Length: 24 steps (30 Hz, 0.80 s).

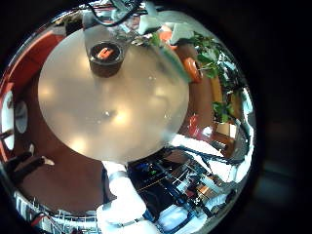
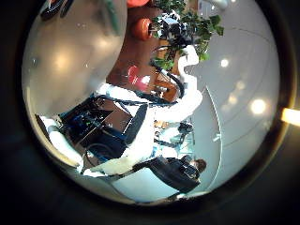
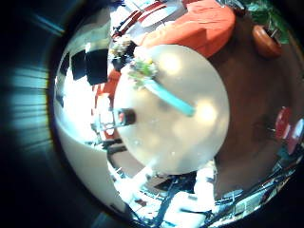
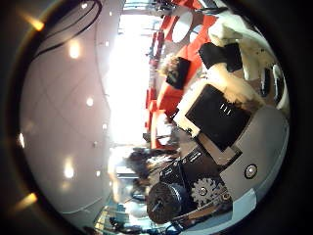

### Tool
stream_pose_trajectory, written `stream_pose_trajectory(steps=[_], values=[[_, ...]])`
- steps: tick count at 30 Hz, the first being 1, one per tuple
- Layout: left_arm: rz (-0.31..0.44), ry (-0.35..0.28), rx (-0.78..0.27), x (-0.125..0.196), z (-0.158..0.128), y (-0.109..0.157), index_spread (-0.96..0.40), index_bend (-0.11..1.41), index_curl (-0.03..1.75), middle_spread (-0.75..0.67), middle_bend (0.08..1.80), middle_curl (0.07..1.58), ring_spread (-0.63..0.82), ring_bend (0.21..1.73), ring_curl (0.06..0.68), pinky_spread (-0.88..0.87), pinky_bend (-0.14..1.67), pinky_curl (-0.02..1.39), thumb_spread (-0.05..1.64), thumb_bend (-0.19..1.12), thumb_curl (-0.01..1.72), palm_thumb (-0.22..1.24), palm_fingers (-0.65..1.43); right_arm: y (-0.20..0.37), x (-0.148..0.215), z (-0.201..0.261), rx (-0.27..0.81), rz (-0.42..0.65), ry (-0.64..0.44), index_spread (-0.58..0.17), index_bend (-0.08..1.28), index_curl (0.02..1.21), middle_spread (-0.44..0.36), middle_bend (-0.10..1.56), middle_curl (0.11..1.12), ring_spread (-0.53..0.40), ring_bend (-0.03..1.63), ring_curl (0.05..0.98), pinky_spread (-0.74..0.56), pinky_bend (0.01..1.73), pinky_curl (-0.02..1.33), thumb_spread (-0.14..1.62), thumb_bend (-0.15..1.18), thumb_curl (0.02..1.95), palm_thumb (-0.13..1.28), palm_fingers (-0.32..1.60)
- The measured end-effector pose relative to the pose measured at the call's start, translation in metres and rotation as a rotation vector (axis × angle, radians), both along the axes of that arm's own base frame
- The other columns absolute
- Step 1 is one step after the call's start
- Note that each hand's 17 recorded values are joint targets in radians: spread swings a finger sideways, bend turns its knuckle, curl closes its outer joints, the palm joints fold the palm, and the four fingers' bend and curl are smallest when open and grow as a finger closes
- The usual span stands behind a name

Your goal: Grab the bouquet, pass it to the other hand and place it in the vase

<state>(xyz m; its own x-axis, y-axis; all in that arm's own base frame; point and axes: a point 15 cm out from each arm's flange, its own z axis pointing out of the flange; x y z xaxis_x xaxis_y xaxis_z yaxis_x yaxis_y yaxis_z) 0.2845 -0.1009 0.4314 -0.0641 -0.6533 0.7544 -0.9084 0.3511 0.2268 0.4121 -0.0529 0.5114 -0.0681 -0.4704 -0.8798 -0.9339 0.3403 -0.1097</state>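
Note:
The bouquet [image 3: 157, 84] lies flat on the round table [image 3: 204, 133], its flower head toward the table's edge and its long wrapped stem pointing to the middle. The vase [image 3: 125, 117] stands upright near the table's rim, apart from the bouquet; it is a tall clear vase with a dark bottom and something orange inside. Both palms are high above the table [image 1: 97, 107] and far from both things. Of my right hand [image 4: 191, 196] cream and black finger parts show as well as geared parts. Of my left hand [image 2: 159, 176] only a part of its body shows. Neither hand holds anything that I can see.
Chairs and a sofa [image 3: 195, 24] stand around the table, with potted plants [image 1: 210, 58] beyond it. A white arm [image 2: 164, 94] crosses the left thumb side view. The arms' lower parts [image 3: 204, 180] rise at the table's edge.

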Motion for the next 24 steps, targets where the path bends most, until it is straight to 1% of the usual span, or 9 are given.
stream_pose_trajectory(steps=[3,8,12,15,16,17,20,23,24], values=[[0.0,-0.008,0.001,0.0,0.004,-0.001,0.09,0.19,0.38,0.35,0.21,0.37,0.53,0.46,0.199,0.48,0.18,0.25,1.2,-0.02,0.29,0.23,0.23,-0.004,-0.005,-0.002,-0.009,-0.001,0.009,-0.285,1.07,1.07,-0.131,1.35,0.88,-0.198,1.41,0.779,-0.16,1.26,0.92,0.86,0.08,1.2,1.13,1.11],[-0.004,-0.016,0.015,-0.006,0.005,-0.001,0.09,0.19,0.39,0.34,0.21,0.37,0.53,0.46,0.198,0.48,0.18,0.25,1.2,-0.02,0.29,0.23,0.23,-0.018,-0.014,-0.034,-0.093,-0.003,0.09,-0.279,1.07,1.07,-0.132,1.37,0.87,-0.201,1.41,0.784,-0.16,1.25,0.95,0.87,0.04,1.23,1.07,1.09],[-0.007,-0.02,0.024,-0.01,0.002,0.001,0.09,0.19,0.39,0.34,0.21,0.37,0.53,0.46,0.198,0.48,0.18,0.25,1.2,-0.02,0.29,0.23,0.23,-0.028,-0.017,-0.06,-0.194,-0.003,0.154,-0.282,1.03,1.04,-0.136,1.31,0.85,-0.209,1.38,0.77,-0.18,1.24,0.95,0.91,-0.03,1.16,0.93,1.06],[-0.013,-0.021,0.023,-0.013,0.002,-0.001,0.09,0.19,0.39,0.34,0.21,0.37,0.53,0.46,0.197,0.48,0.18,0.25,1.2,-0.02,0.29,0.23,0.23,-0.034,-0.022,-0.083,-0.292,0.016,0.218,-0.293,0.92,1.0,-0.136,1.24,0.81,-0.207,1.33,0.73,-0.23,1.18,0.9,0.93,-0.05,1.09,0.85,1.04],[-0.017,-0.019,0.019,-0.014,0.0,-0.001,0.09,0.19,0.39,0.34,0.21,0.37,0.53,0.47,0.197,0.48,0.18,0.24,1.2,-0.02,0.29,0.23,0.23,-0.035,-0.024,-0.092,-0.329,0.03,0.246,-0.304,0.85,0.98,-0.137,1.19,0.79,-0.206,1.31,0.712,-0.27,1.14,0.87,0.95,-0.05,1.05,0.82,0.99],[-0.017,-0.021,0.017,-0.014,-0.001,0.001,0.09,0.19,0.39,0.34,0.21,0.37,0.53,0.47,0.196,0.48,0.18,0.24,1.2,-0.02,0.29,0.23,0.23,-0.034,-0.025,-0.102,-0.365,0.051,0.275,-0.308,0.82,0.97,-0.138,1.16,0.78,-0.208,1.3,0.703,-0.29,1.13,0.85,0.96,-0.05,1.03,0.81,0.95],[-0.015,-0.024,0.019,-0.015,-0.002,0.002,0.09,0.19,0.39,0.34,0.21,0.37,0.53,0.47,0.196,0.48,0.18,0.24,1.2,-0.02,0.29,0.23,0.23,-0.03,-0.023,-0.135,-0.473,0.108,0.374,-0.335,0.62,0.91,-0.144,1.05,0.74,-0.216,1.28,0.662,-0.36,1.06,0.79,0.99,-0.04,0.95,0.74,0.73],[-0.022,-0.023,0.018,-0.017,-0.002,0.0,0.09,0.19,0.39,0.34,0.21,0.37,0.53,0.46,0.194,0.48,0.18,0.24,1.2,-0.02,0.29,0.23,0.23,-0.028,-0.016,-0.175,-0.555,0.141,0.494,-0.339,0.5,0.87,-0.139,1.0,0.72,-0.21,1.22,0.649,-0.34,0.98,0.78,1.01,-0.04,0.87,0.7,0.44],[-0.026,-0.024,0.016,-0.017,-0.002,0.001,0.09,0.19,0.4,0.34,0.21,0.37,0.53,0.46,0.194,0.48,0.18,0.24,1.2,-0.02,0.29,0.23,0.23,-0.025,-0.015,-0.188,-0.578,0.154,0.539,-0.341,0.49,0.86,-0.139,0.99,0.72,-0.208,1.22,0.643,-0.33,0.98,0.78,1.01,-0.03,0.86,0.7,0.43]])
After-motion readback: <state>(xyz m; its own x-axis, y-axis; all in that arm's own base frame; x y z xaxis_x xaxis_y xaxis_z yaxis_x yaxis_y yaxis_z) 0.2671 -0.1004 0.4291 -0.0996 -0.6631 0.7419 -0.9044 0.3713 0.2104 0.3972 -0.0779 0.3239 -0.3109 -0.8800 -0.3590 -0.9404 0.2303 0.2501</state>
